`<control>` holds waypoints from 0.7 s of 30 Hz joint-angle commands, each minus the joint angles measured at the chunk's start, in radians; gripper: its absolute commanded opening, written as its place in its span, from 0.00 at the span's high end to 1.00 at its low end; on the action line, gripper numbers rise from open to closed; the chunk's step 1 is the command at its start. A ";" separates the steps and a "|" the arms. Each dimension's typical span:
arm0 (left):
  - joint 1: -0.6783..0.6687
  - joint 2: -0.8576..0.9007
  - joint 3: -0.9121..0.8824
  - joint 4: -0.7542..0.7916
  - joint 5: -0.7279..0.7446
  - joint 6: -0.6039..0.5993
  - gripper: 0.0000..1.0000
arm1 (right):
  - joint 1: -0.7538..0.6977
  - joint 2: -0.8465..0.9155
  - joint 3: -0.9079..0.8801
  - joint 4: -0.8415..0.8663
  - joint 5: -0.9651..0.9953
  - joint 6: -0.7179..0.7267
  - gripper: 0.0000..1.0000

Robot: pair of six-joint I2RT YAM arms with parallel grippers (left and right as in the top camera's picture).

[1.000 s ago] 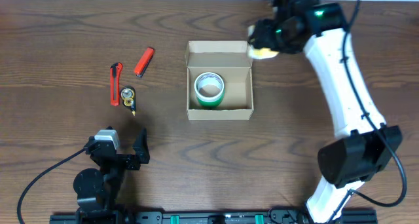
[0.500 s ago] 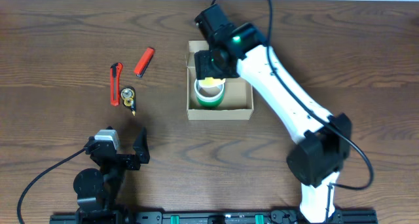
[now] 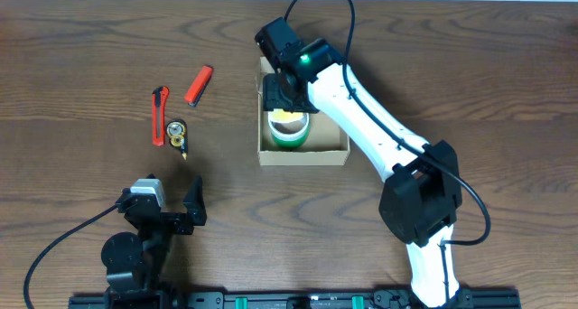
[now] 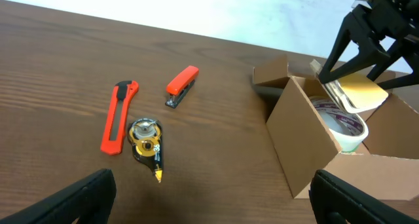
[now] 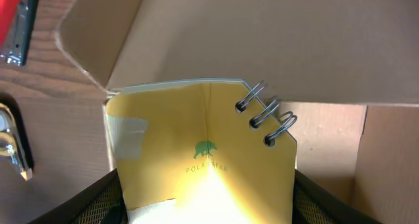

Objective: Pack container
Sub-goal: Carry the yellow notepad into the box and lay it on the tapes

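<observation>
Partly open, right gripper [image 3: 289, 104] pinches yellow notepad [image 5: 203, 152] over container [image 3: 335, 152].

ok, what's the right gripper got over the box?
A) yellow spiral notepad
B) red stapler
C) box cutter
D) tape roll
A: the right wrist view shows a yellow notepad with wire rings, held in the right gripper above the box. The tape roll lies inside the box, and the stapler and cutter lie apart from it.
</observation>
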 commanded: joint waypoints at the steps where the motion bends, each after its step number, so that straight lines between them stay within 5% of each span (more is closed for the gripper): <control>1: 0.006 -0.006 -0.025 -0.003 -0.011 0.010 0.05 | 0.027 0.007 0.006 -0.006 0.031 0.043 0.34; 21: 0.006 -0.006 -0.025 -0.003 -0.011 0.010 0.05 | 0.040 0.008 -0.028 -0.024 0.070 0.097 0.32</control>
